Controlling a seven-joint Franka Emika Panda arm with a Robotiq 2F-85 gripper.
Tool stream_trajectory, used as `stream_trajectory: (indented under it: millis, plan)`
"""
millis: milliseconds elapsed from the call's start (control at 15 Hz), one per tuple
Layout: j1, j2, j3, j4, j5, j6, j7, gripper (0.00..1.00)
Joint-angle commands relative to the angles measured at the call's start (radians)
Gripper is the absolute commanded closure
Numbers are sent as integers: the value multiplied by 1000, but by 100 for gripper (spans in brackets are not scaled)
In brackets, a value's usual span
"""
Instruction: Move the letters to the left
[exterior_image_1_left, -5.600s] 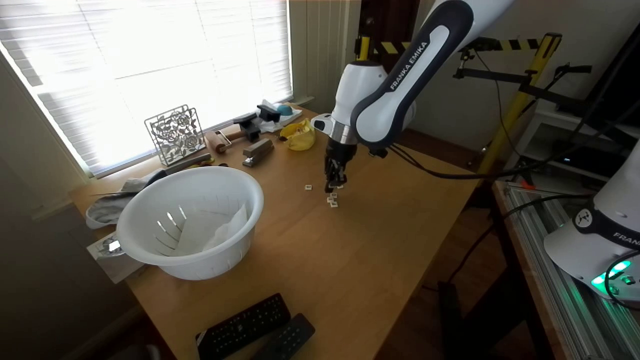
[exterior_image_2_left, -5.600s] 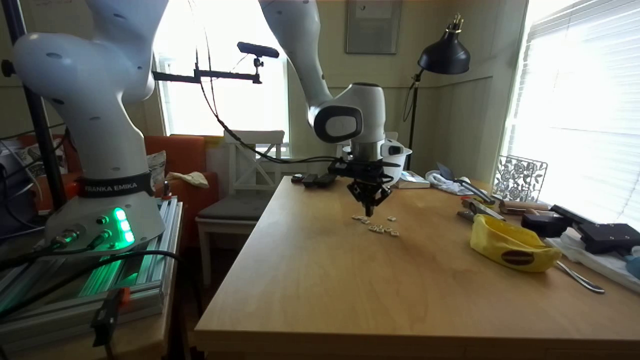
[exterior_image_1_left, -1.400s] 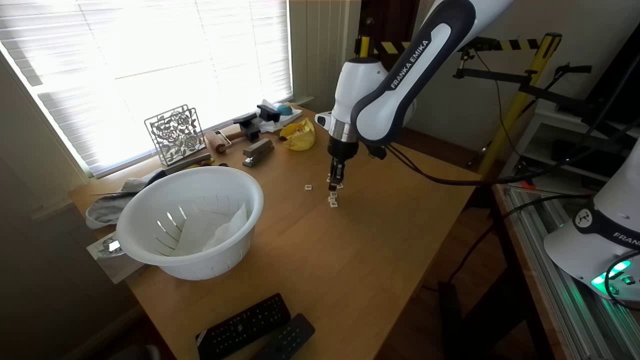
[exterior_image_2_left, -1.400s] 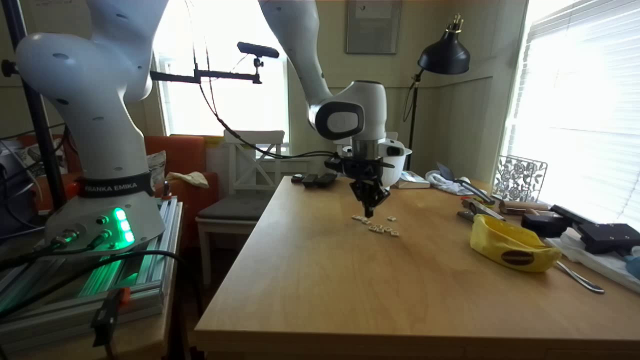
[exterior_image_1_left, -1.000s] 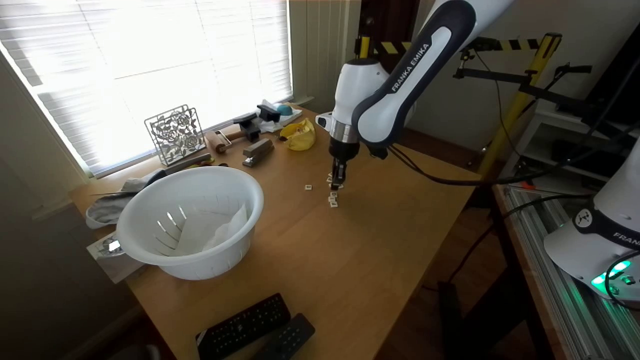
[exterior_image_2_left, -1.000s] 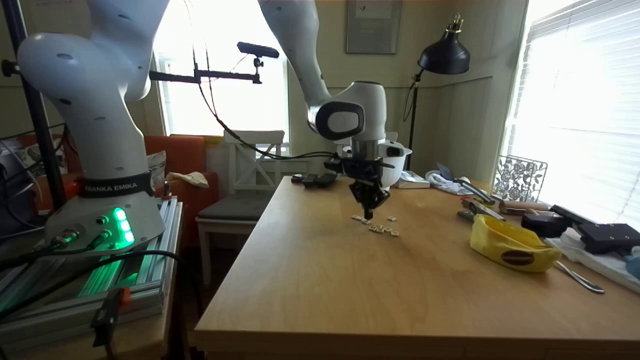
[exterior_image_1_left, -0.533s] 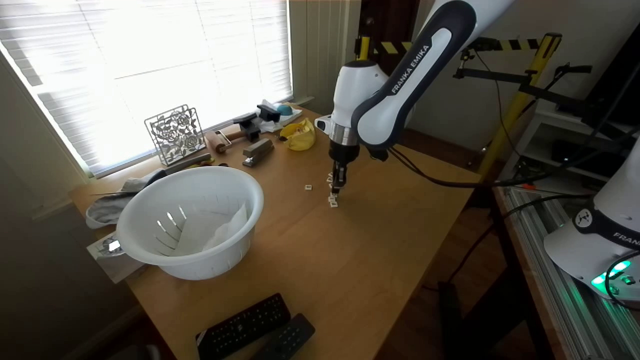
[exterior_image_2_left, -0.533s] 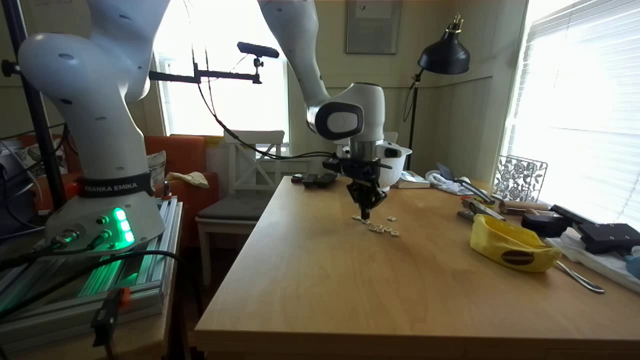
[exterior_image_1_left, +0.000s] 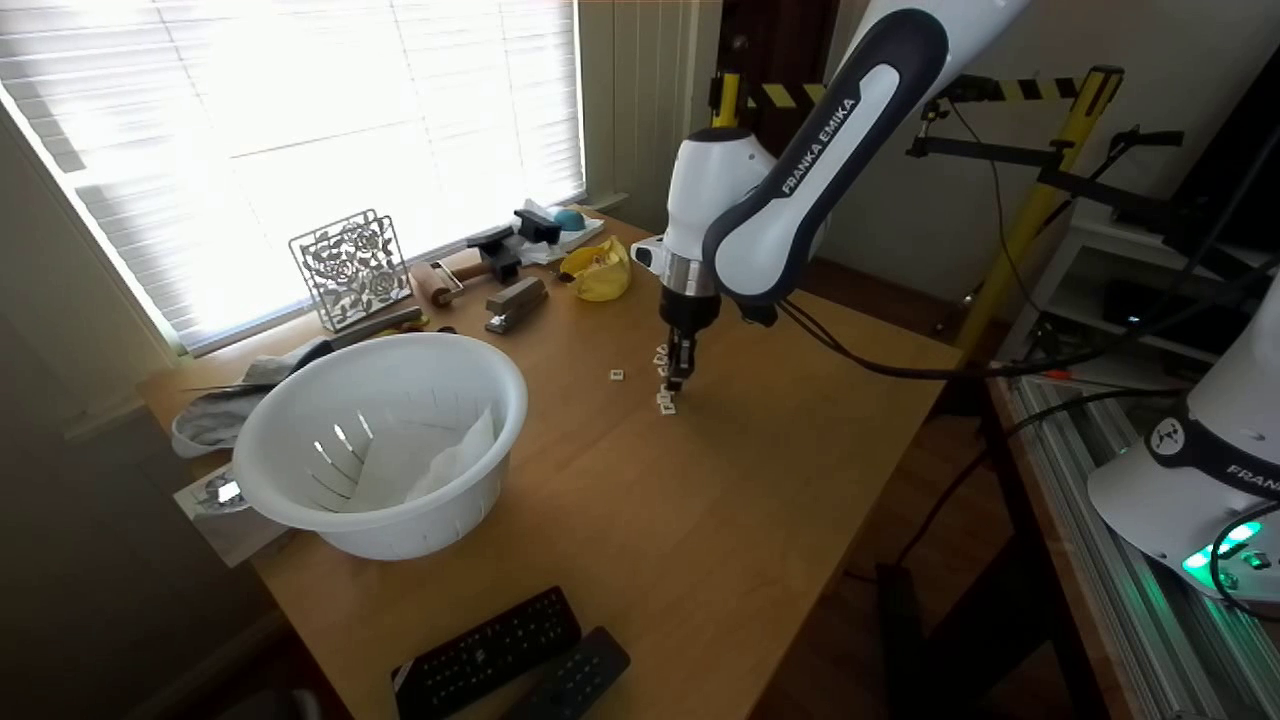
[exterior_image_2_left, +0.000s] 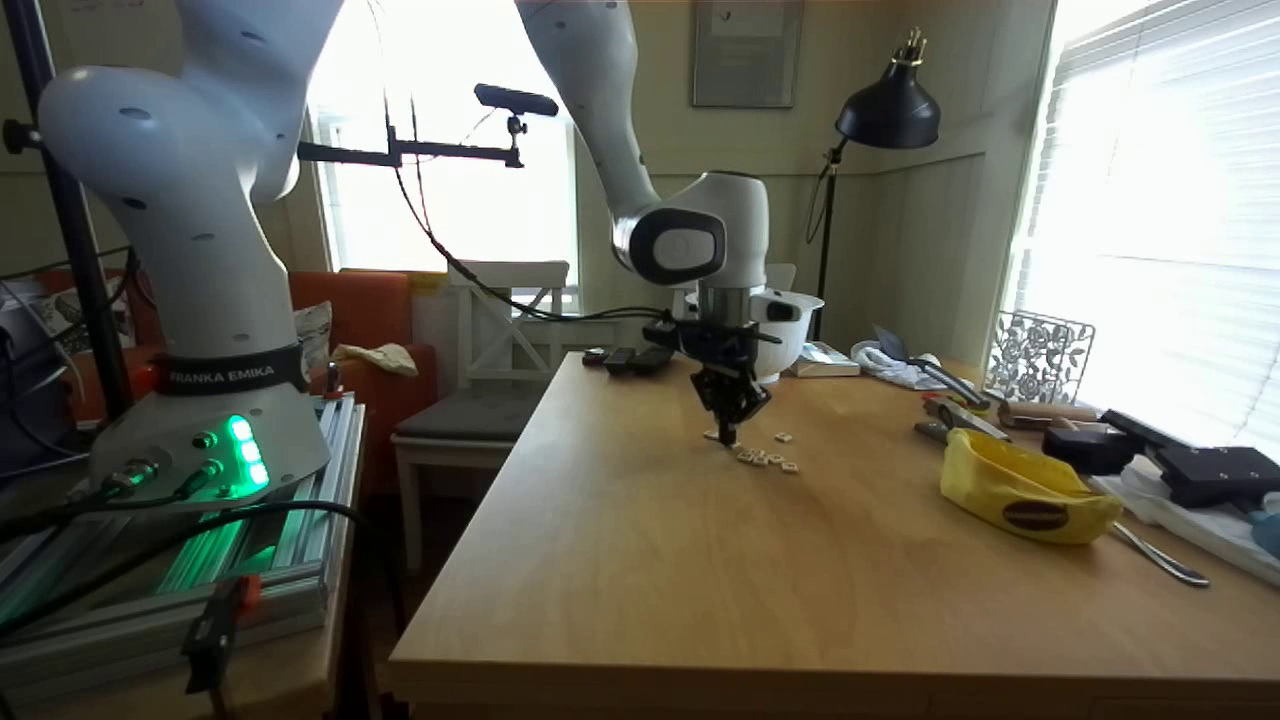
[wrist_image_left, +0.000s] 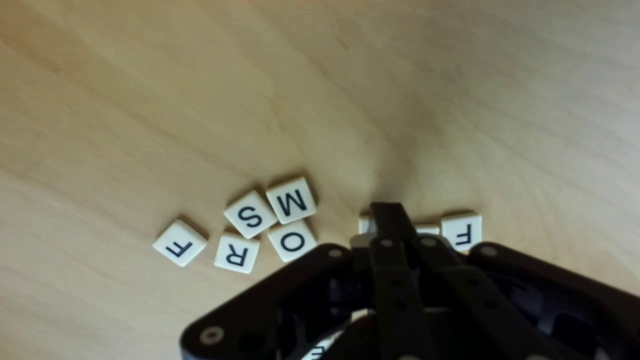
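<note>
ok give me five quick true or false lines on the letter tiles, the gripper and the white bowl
1. The gripper is shut. True.
2. The S tile lies beside the M tile. True.
3. The gripper holds the M tile. False: the M tile lies on the table, apart from the gripper.
4. The white bowl has slots in its wall. True.
5. The white bowl is upside down. False: its open side faces up.

Letter tiles (wrist_image_left: 250, 215): F, S, R, M, O, another F. Arm (exterior_image_1_left: 818, 148), base band (exterior_image_2_left: 228, 372): "FRANKA EMIKA".
</note>
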Motion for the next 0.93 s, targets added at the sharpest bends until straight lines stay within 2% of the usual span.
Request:
stream_trajectory:
  millis: [0,867]
  plan:
    - [14,10,-15,13,-30,-13,38,100]
    - [22,26,-14,29,-28,-17,54,100]
